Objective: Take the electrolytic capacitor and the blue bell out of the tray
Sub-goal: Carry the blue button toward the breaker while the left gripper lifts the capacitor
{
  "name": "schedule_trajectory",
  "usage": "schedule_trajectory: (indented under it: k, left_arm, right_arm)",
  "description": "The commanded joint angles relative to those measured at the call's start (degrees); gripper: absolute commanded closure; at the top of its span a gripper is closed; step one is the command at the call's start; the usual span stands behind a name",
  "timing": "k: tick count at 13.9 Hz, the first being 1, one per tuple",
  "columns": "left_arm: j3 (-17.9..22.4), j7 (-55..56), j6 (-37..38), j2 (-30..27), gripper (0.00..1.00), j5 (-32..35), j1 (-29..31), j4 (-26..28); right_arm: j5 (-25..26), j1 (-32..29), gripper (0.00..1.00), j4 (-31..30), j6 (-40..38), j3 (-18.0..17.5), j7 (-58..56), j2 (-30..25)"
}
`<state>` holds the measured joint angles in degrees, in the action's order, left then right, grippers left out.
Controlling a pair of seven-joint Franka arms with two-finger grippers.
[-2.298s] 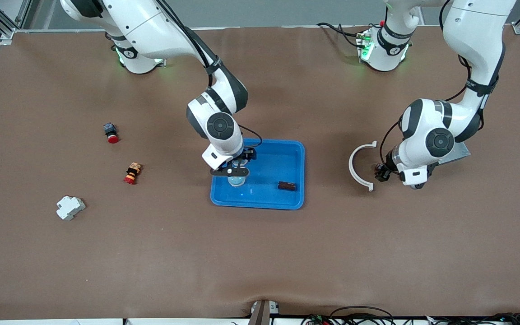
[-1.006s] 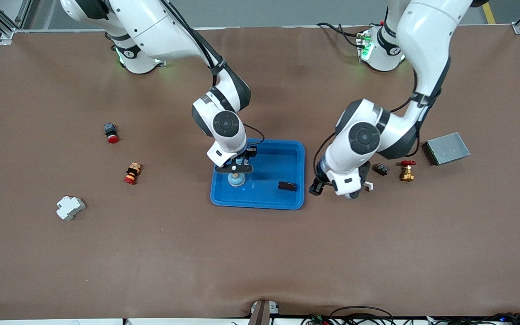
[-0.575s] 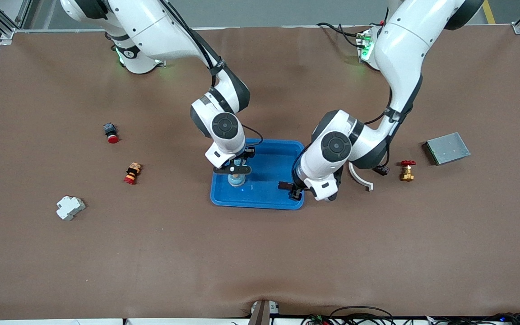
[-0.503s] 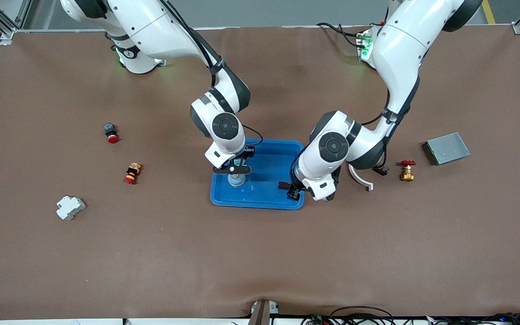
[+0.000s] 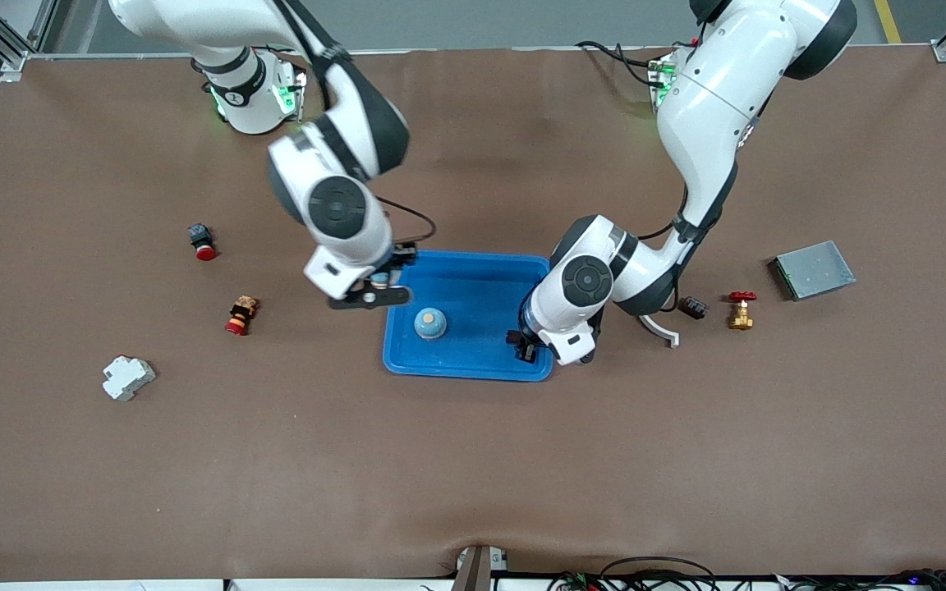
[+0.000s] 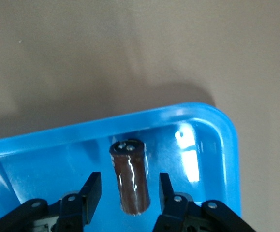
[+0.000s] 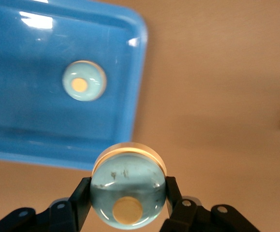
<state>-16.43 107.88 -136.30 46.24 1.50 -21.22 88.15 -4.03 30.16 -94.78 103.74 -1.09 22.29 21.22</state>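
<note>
Right gripper (image 5: 370, 289) has lifted, pinching the blue bell (image 7: 127, 189) over the tray (image 5: 481, 271) rim; a second dome (image 5: 430, 322) sits in the tray. Left gripper (image 5: 525, 345) has its jaws spread astride the electrolytic capacitor (image 6: 130, 176) in a tray corner. Its round body could roll and skew the grip.

Right arm reaches in from its base, elbow bent, wrist pointing down. The right gripper (image 5: 370, 292) hangs over the rim of the tray (image 5: 481, 283) at the right arm's end, fingers clamped on both sides of a blue bell (image 7: 127, 191).

Left arm folds down steeply, wrist low. The left gripper (image 6: 127, 186) sits inside the tray corner at the left arm's end, jaws apart and straddling the electrolytic capacitor (image 6: 130, 181). There looks to be a sliver of gap on each side, though the front view hides the fingertips.
</note>
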Motion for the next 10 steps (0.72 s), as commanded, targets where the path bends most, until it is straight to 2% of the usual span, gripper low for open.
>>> schedule_trajectory:
  k: [1,2,3,4,5,6,9,10]
  left_arm:
    - [0.7,1.3,-0.7,1.0,0.58,1.4,-0.8,-1.5]
    - [0.7,1.3,-1.6,1.5,0.58,1.4,-0.8,-1.5]
    - [0.8,1.2,-1.9,1.7,0.64,1.4,-1.3,-1.5]
    - [0.8,0.8,-2.2,1.7,0.75,1.4,-1.4,-1.5]
    - [0.8,0.5,-2.2,1.7,0.93,1.4,-1.4,-1.5]
    - [0.8,0.4,-2.2,1.7,1.0,1.5,-1.4,-1.5]
    - [1.2,0.6,-2.0,0.5,1.0,2.1,-1.4,-1.6]
    - [1.2,0.7,-1.4,-0.7,1.0,4.2,-1.0,-1.6]
  right_arm:
    - [1.0,-6.8,0.95,-2.1,-3.7,-0.8,-11.2,-5.4]
    - [1.9,-9.6,0.95,-2.1,-4.5,-0.8,-16.3,-6.4]
    - [3.4,-12.7,0.95,-1.9,-4.9,-0.8,-22.1,-6.8]
    - [4.7,-15.5,0.95,-1.8,-4.8,-0.8,-27.7,-6.9]
    - [6.0,-18.2,0.95,-1.6,-4.3,-0.8,-32.4,-6.5]
    - [7.6,-20.6,0.95,-1.5,-3.6,-0.8,-35.7,-6.2]
    - [9.6,-27.5,0.95,-1.1,2.8,-0.8,-49.0,-3.0]
    - [9.5,-29.5,0.95,-1.1,5.2,-0.8,-53.4,-1.5]
